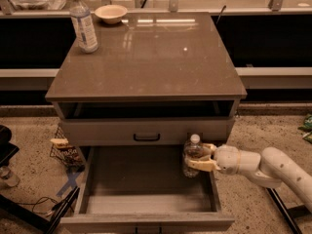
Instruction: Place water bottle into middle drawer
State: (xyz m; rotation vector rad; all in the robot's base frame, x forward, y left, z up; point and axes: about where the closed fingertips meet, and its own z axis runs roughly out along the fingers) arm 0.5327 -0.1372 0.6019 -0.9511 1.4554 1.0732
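The placing step looks under way: the gripper (197, 157), reaching in from the right, pinches the upright water bottle (193, 149) between its fingers (201, 165) at the open middle drawer's (141, 182) right rear corner, so next it probably should lower and let go

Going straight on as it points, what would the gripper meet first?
The gripper, shut on the small clear plastic water bottle, points left over the grey middle drawer; probably its left wall comes first, depth unclear.

One water bottle (194, 148), another bottle (83, 23), one bowl (111, 12), one handled drawer (107, 130), one tool (196, 160) over middle drawer (141, 182).
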